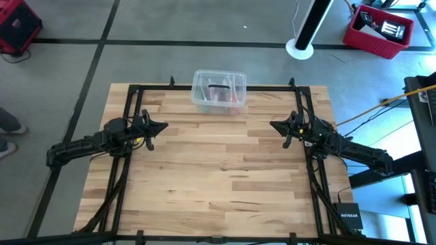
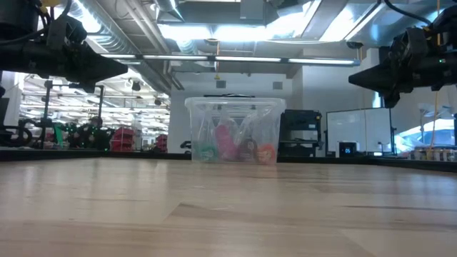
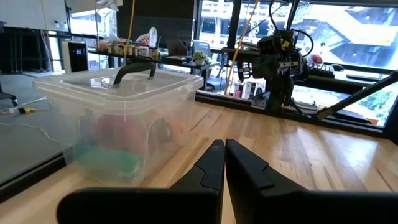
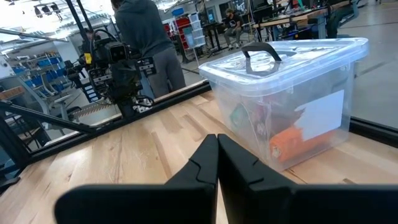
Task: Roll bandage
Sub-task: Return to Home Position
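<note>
A clear plastic box [image 1: 219,91] with a lid and dark handle stands at the table's far middle; it also shows in the low view [image 2: 233,133], the left wrist view [image 3: 118,118] and the right wrist view [image 4: 292,93]. Inside it a pink bandage [image 2: 226,143] stands among green and orange rolls. My left gripper [image 1: 163,126] is shut and empty, raised above the table at the left, pointing right. My right gripper [image 1: 274,125] is shut and empty, raised at the right, pointing left.
The wooden table [image 1: 218,184] has bare room between and in front of the arms. Black frame rails [image 1: 129,102] run along its left, right and far sides. A person [image 4: 146,37] stands beyond the table's left side.
</note>
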